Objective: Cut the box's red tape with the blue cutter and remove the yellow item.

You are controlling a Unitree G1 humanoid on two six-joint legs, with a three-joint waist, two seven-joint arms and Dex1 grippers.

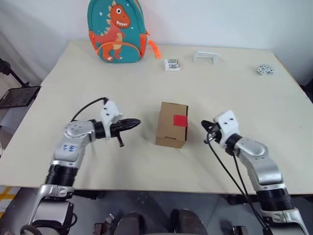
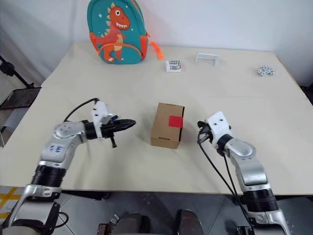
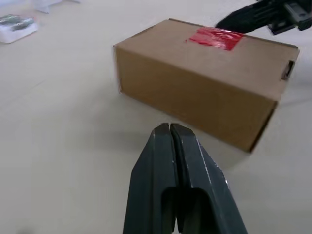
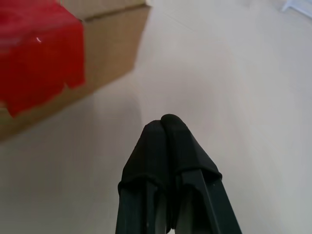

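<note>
Centrally on the pale table stands the box, a brown carton with its lid closed and the red tape stuck across the lid's edge on the side toward the right arm. The left gripper hovers level just beside the box on the robot's left, pointing at it but apart from it — its jaws are clenched together on nothing, as the left wrist view shows plainly, the two black fingers pressed flat against each other. The right gripper hangs near the box on the other side, a small gap between them, and its jaws are likewise pressed shut and empty; in the right wrist view the fingers meet at the tip with the tape large and close beyond them. Neither gripper touches the carton. A thin dark rod hangs down from the left gripper's underside, though I cannot tell what it is. Far back on the table — well apart from the box — stands a teal backpack with an orange dinosaur on it, upright against the wall. To its right lie a small white packet, a white bracket and, near the right edge, a little cluster of pale beads.
</note>
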